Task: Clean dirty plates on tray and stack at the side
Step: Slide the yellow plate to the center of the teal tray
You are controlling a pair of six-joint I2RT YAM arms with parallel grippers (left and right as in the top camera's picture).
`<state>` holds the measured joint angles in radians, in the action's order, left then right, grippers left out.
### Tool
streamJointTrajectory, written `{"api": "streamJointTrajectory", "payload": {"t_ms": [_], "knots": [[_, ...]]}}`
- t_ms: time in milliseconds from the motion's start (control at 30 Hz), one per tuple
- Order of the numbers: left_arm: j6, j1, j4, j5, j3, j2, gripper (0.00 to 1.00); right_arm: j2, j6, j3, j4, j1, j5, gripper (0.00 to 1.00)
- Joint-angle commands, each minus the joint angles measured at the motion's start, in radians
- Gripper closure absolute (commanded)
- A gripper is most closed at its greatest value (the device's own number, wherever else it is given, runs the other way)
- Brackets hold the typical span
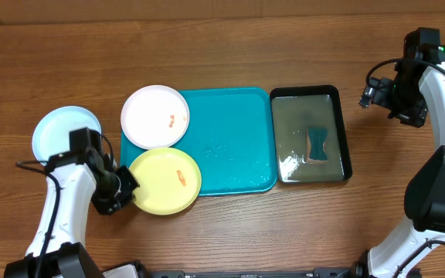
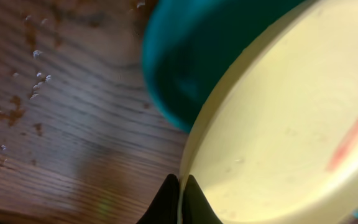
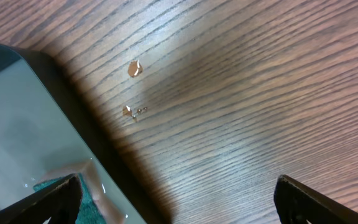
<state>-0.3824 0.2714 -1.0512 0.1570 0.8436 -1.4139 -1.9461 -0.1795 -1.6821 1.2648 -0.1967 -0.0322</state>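
Observation:
The teal-blue tray lies mid-table. The white plate with a small orange smear overlaps its upper left corner. The yellow-green plate with an orange smear overlaps its lower left corner. The pale cyan plate rests on the table at the far left. My left gripper is shut on the yellow-green plate's left rim; in the left wrist view its fingers pinch the rim of that plate. My right gripper is open and empty over bare wood at the right, and its fingers are spread wide.
A glossy black tray holding water and a teal sponge stands right of the teal tray; its corner shows in the right wrist view. Small water drops lie on the wood beside it. Droplets speckle the wood near the left gripper.

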Motion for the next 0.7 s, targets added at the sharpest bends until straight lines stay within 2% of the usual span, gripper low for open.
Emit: {"api": "streamJointTrajectory", "payload": {"t_ms": [0, 133, 400, 667], "knots": [[0.093, -0.006, -0.028, 0.134, 0.113, -0.001, 0.96, 0.019, -0.003, -0.008, -0.007, -0.005, 0.000, 0.00], [0.163, -0.035, -0.048, 0.229, 0.208, -0.001, 0.96, 0.019, -0.003, -0.008, -0.007, -0.005, 0.000, 0.00], [0.114, -0.193, 0.026, 0.219, 0.319, -0.002, 0.96, 0.019, -0.003, -0.008, -0.007, -0.005, 0.000, 0.00], [-0.094, -0.415, 0.140, -0.080, 0.319, -0.007, 0.96, 0.019, -0.003, -0.008, -0.007, -0.005, 0.000, 0.00]]}}
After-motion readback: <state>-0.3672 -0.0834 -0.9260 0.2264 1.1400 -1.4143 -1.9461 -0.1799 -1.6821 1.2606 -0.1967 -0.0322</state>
